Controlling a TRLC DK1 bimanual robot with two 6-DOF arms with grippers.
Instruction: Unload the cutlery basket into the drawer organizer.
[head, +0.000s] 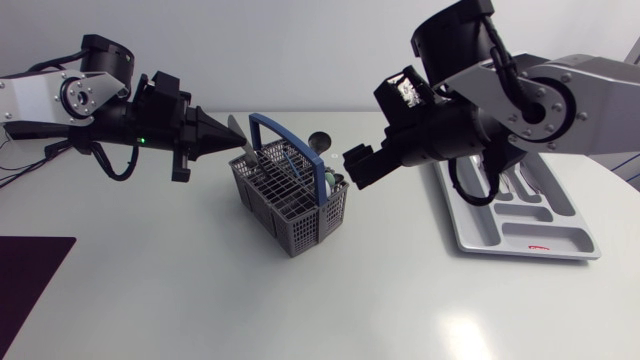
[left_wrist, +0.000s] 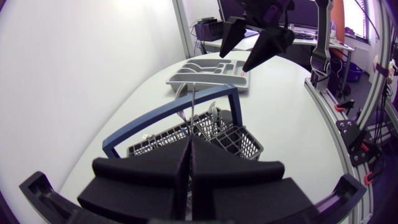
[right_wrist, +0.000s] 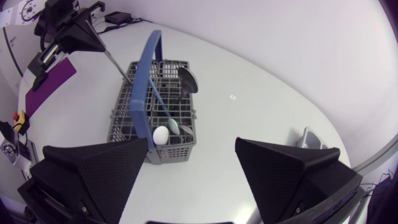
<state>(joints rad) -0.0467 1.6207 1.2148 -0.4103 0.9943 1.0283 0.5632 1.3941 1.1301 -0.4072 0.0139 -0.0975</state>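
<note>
Mat: a dark purple mat (head: 30, 275) is laid at the near left corner of the tabletop (head: 200, 310).
Drawer organizer: the grey drawer organizer (head: 530, 232) is set at the right, well apart from the basket, partly covered by the right arm.
Cutlery basket: the grey cutlery basket (head: 300, 225) is stood near the middle, its blue handle (head: 268, 125) upright; a dark spoon (head: 320, 142) and a white-ended utensil (right_wrist: 160, 134) are seen standing in it.
Right gripper: the right gripper (head: 357, 166) is held just beside the basket's right side, fingers (right_wrist: 93, 171) spread wide, nothing between them.
Left gripper: the left gripper (head: 225, 138) is held over the basket's left edge, fingers (left_wrist: 155, 177) pressed together on a thin metal cutlery piece (left_wrist: 193, 106), which is pointed toward the handle.
</note>
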